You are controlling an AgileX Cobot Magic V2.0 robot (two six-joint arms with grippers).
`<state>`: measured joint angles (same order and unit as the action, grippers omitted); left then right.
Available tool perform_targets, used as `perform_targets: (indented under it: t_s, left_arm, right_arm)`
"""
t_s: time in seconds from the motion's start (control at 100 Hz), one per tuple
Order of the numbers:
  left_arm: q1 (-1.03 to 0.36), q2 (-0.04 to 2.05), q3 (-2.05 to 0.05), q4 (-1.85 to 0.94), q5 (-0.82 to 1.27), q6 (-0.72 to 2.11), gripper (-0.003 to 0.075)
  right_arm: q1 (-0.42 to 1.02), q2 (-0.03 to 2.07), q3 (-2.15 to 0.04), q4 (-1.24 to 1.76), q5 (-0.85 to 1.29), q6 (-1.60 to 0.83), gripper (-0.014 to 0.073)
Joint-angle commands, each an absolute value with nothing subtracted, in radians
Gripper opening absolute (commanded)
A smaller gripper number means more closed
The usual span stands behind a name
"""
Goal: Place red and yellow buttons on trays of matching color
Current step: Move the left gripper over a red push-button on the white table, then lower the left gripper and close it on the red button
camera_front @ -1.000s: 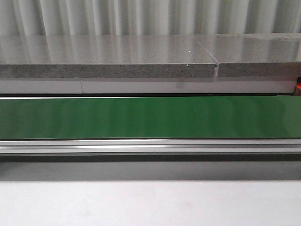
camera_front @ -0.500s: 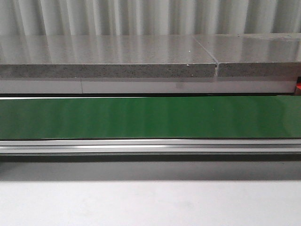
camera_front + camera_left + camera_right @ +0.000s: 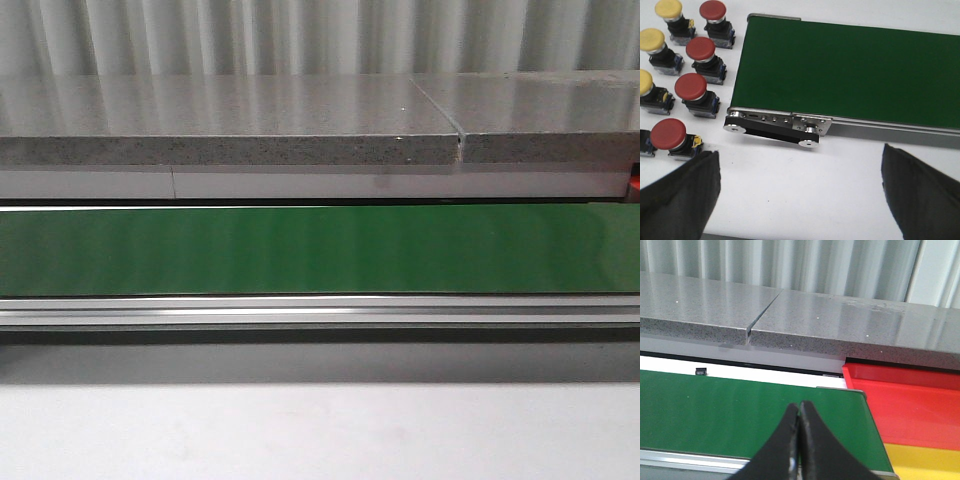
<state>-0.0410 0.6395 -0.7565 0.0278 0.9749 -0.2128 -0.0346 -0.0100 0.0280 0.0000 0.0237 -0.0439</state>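
- My left hand (image 3: 800,192) hangs with its two black fingers (image 3: 677,192) spread wide apart and nothing between them, above the white worktop (image 3: 790,185).
- Beside the end of the flat green conveyor belt (image 3: 850,70), the mushroom-head push buttons stand upright in two rows on that worktop: red ones at (image 3: 712,10), (image 3: 700,48), (image 3: 690,86) and (image 3: 668,134); yellow ones at (image 3: 668,8), (image 3: 651,40) and (image 3: 644,82).
- The red button nearest my left hand sits just beyond one finger, not touching it.
- The belt's black end bracket with silver rollers (image 3: 772,131) lies between the buttons and the open worktop.
- My right hand (image 3: 799,440) has its dark fingertips pressed together, gripping nothing, over the green belt (image 3: 740,415).
- Past the belt's far end lie the shallow red plastic tray (image 3: 910,400) and, next to it, the yellow tray (image 3: 922,460), edges touching.
- A grey speckled stone ledge (image 3: 815,320) runs behind the belt, a corrugated wall behind it.
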Motion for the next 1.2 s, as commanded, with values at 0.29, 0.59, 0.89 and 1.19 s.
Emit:
perform_targets:
  t_s: [0.29, 0.59, 0.89, 1.19]
  left_arm:
    - [0.025, 0.844, -0.793, 0.218, 0.868, -0.45, 0.0618]
    - [0.259, 1.025, -0.793, 0.214, 0.798, -0.452, 0.0618]
    - [0.379, 1.164, -0.793, 0.214, 0.734, -0.436, 0.0618]
    - [0.405, 1.297, -0.802, 0.209, 0.641, -0.426, 0.0618]
  right_arm:
    - [-0.031, -0.026, 0.022, 0.0, -0.053, -0.046, -0.0068]
    - [-0.031, -0.026, 0.022, 0.0, -0.053, -0.046, -0.0068]
    - [-0.031, -0.026, 0.022, 0.0, -0.053, -0.046, -0.0068]
    - [-0.031, -0.026, 0.022, 0.0, -0.053, -0.046, -0.0068]
